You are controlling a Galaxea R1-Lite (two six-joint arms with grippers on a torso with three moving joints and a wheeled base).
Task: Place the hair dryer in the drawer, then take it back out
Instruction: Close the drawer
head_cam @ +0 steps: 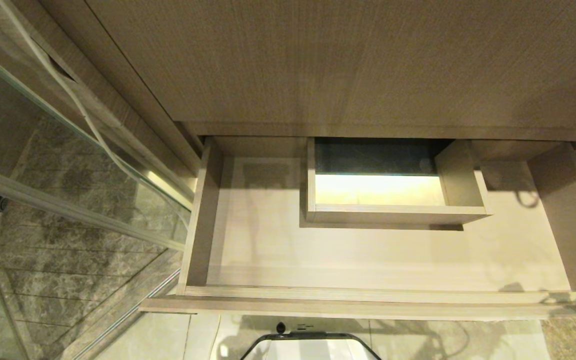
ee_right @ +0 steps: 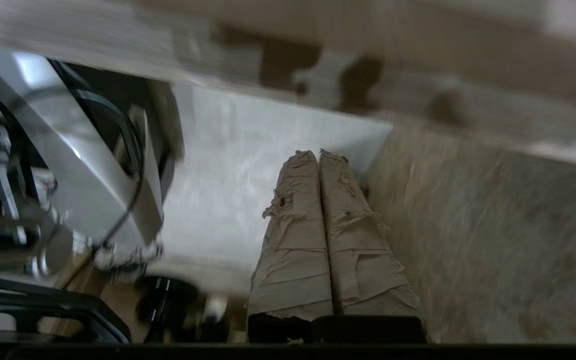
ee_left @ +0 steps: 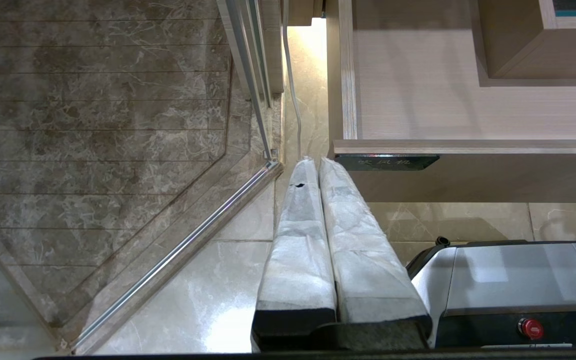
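Drawer [head_cam: 368, 260] open, empty, hair dryer unseen so its handling can't be judged; left claw [ee_left: 313, 162] and right claw [ee_right: 315, 155] both pinched closed, holding nothing

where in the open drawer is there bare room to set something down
The drawer floor is bare left of the boxed cut-out, and in the wide strip between that box and the drawer front. Only the boxed cut-out takes space, at the back middle.

Bathroom, marble tiles [head_cam: 43, 200], glass shower partition [head_cam: 28, 115], vanity drawer [head_cam: 348, 300]
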